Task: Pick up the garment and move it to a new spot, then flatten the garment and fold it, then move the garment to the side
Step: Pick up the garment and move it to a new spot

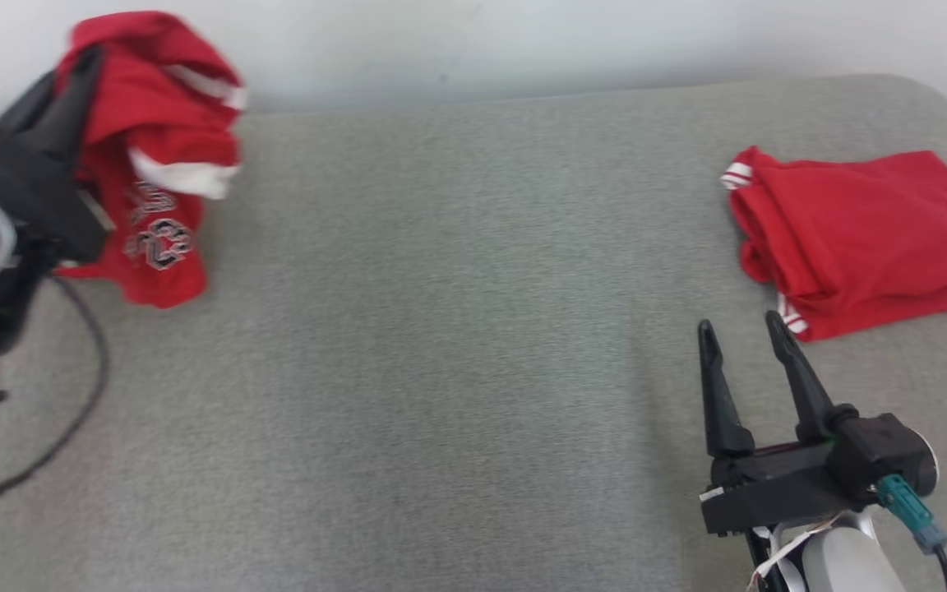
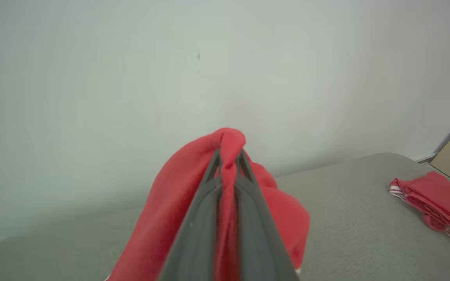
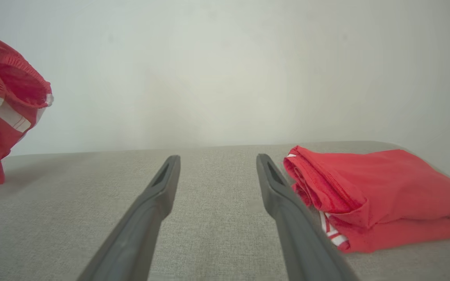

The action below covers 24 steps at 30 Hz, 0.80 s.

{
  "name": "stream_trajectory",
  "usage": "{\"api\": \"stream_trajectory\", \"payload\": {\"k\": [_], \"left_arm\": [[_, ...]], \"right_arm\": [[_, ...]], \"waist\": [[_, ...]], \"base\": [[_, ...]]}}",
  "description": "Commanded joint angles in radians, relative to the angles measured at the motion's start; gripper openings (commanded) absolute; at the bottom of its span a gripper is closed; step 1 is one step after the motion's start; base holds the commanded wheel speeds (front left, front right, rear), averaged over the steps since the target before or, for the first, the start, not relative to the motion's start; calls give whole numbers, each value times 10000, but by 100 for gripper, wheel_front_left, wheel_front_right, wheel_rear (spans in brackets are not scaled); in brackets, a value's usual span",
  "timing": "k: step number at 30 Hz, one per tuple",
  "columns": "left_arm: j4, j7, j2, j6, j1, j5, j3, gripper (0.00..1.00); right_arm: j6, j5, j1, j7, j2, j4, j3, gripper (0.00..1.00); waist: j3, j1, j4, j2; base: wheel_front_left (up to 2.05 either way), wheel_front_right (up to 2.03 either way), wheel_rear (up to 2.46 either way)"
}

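Far left, against the pale wall [image 1: 473,41]: red garment [image 1: 161,123] with white trim and a printed number, bunched up and hanging from the left gripper [image 2: 229,154], both dark fingers pinched tight on a fold of cloth that pokes out past the tips. Raised above the grey cushion [image 1: 441,345] for most of its length; lower edge possibly brushing the surface, hard to judge through the blur in the head view. Near right, low over the cushion: right gripper [image 1: 738,325], fingers spread wide and pointing toward the far side, nothing between them. Just beyond and to the right of those fingertips, close but apart: second red garment [image 1: 860,230], folded into a rough rectangle, white stripes showing at its left edge, lying flat on the cushion. Wide stretch of bare grey fabric between the two red pieces. Near left, below the left arm: black cable [image 1: 87,386] looping down over the cushion.
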<state>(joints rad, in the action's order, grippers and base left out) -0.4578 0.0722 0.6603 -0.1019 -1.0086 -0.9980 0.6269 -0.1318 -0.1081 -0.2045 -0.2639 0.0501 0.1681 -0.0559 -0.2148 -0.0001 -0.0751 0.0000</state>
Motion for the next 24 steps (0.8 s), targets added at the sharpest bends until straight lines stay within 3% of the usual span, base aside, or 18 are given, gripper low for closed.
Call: {"api": "stream_trajectory", "payload": {"k": [1, 11, 18, 24], "left_arm": [[255, 0, -199, 70, 97, -44, 30, 0], [1393, -7, -1544, 443, 639, -18, 735, 0], [1700, -250, -2672, 347, 1510, -134, 1525, 0], [1202, -491, -3241, 233, 2851, -42, 2420, 0]], "right_arm": [[26, -77, 104, -2, 5, -29, 37, 100], [26, -354, 406, -2, 5, 91, 27, 100], [26, -427, 478, -2, 3, 155, 5, 100], [26, -307, 643, -2, 2, 265, 107, 100]], "waist": [[149, 1, -317, 0], [344, 1, -952, 0], [489, 1, -1159, 0], [628, 1, -1091, 0]], "base": [[0, 0, 0], [0, 0, 0], [0, 0, 0], [0, 0, 0]]}}
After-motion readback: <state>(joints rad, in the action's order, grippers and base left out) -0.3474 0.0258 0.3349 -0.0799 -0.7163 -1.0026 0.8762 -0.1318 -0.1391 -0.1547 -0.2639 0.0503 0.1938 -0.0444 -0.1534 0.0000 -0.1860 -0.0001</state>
